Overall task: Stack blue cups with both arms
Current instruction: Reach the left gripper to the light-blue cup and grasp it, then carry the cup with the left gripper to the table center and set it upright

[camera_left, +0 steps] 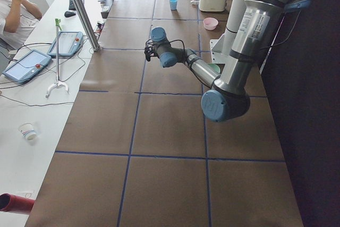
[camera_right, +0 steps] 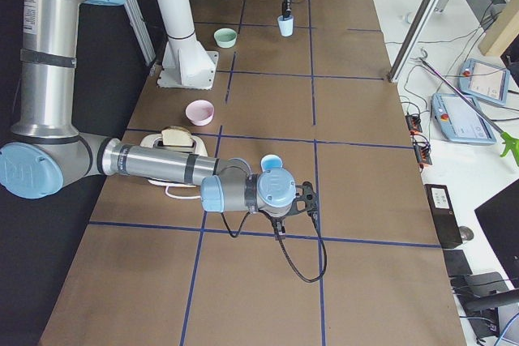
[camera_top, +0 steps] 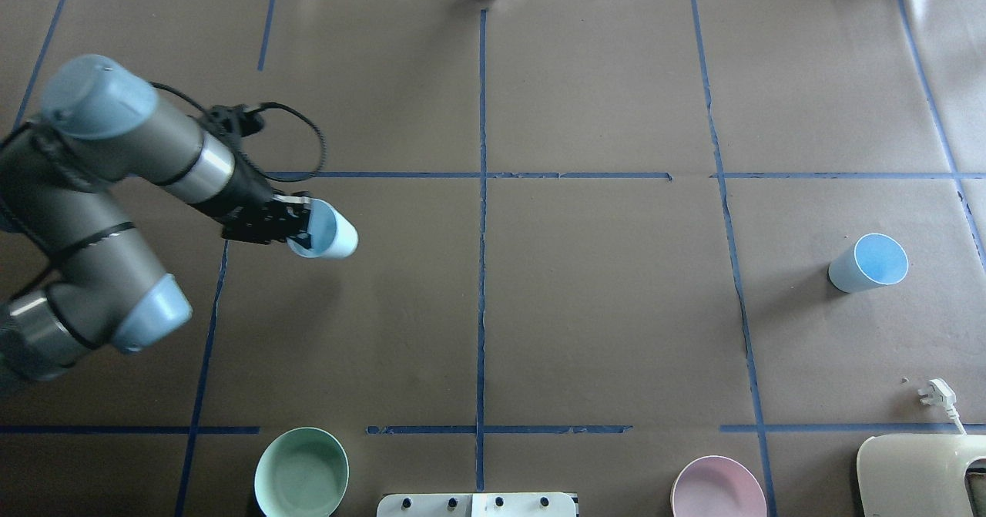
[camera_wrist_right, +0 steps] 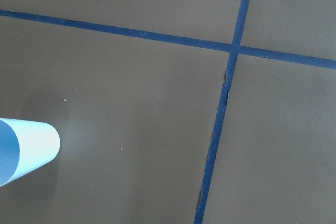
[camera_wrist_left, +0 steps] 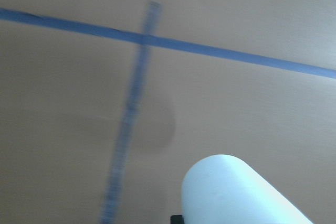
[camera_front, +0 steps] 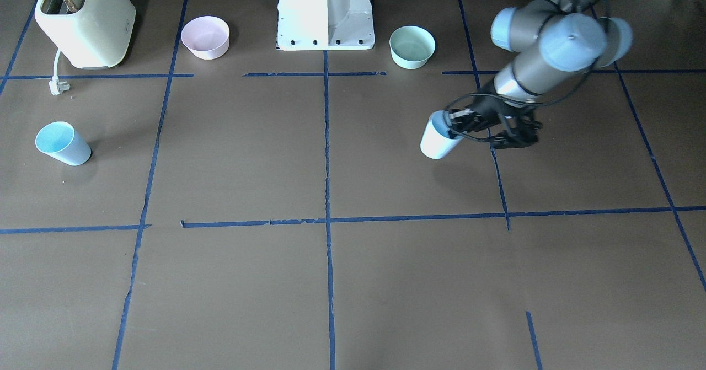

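My left gripper is shut on the rim of one blue cup, with one finger inside and one outside. It holds the cup tilted a little above the table, left of centre. The cup also shows in the front view and the left wrist view. The second blue cup stands alone on the table at the right, and also shows in the front view. My right gripper shows only in the right side view, near that cup; it is open. The right wrist view catches that cup's edge.
A mint-green bowl and a pink bowl sit on either side of the white pedestal. A cream toaster with its loose plug stands near the second cup. Blue tape lines cross the brown table.
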Tool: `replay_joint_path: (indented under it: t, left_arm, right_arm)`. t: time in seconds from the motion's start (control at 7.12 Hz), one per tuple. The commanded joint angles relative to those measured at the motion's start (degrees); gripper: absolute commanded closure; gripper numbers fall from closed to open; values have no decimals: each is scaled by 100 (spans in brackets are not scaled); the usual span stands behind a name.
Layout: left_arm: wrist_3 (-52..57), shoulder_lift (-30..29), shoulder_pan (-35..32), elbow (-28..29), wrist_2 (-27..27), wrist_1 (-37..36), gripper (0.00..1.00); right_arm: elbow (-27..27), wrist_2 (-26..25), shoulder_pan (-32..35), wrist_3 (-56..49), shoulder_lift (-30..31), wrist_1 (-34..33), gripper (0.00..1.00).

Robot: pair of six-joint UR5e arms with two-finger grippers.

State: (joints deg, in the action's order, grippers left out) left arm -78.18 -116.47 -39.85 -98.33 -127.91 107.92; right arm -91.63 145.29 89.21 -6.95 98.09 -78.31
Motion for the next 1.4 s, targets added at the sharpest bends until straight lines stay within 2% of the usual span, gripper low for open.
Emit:
replay_joint_path:
  t: [0.0,0.14,0.28,0.84,0.98,1.12,1.26]
  left_arm:
    - [-286,-1601,697,757,556,-1114,100]
    - [-294,-1902,794,1137,653,-1115,100]
    - [-277,-1914,960,1167,967,-1107,100]
    - [-259,-1879,1076,1316,979,-1072,94]
    - [-251,-1879,1085,1316,988,-1045,82]
    - [-251,-1862,1085,1316,988,-836,20]
    - [-268,-1861,1076,1316,1031,-634,0]
  right_arm:
    - [5,8,0,0,0,0,0]
    - [13,8,0,0,0,0,0]
    - [22,8,0,0,0,0,0]
    - [40,-10,-17,9,-18,0,0]
    - [40,-27,-70,0,-18,9,0]
    - [40,-27,-88,9,-18,0,0]
    - [31,-19,-97,201,-18,9,0]
